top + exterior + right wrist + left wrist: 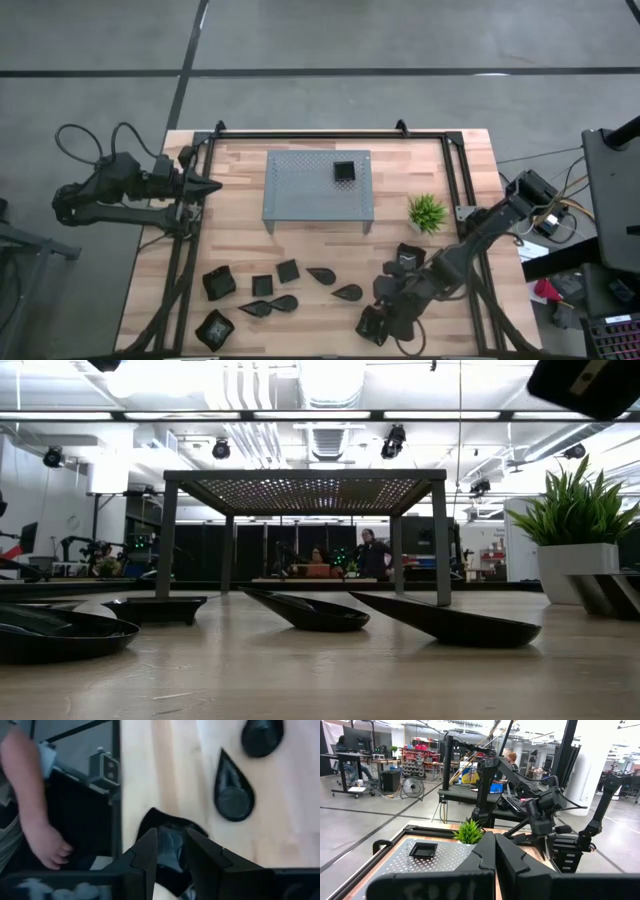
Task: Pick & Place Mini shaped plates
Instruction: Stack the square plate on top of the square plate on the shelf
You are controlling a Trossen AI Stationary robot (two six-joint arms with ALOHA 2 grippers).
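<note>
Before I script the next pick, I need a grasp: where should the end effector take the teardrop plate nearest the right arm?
Probably grip the teardrop plate across its raised rim at the wide rounded end, coming straight down from above. It lies flat and shallow on the table, so a side approach finds little to pinch, and the pointed tip looks too narrow to hold steadily.

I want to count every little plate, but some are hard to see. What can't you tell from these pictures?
- High view: plates by the right pincer are partly covered by the arm, so no sure count.
- Right wrist view: the black plate is half hidden by the fingers.
- Low view: the plate on the rack is unseen.
</note>
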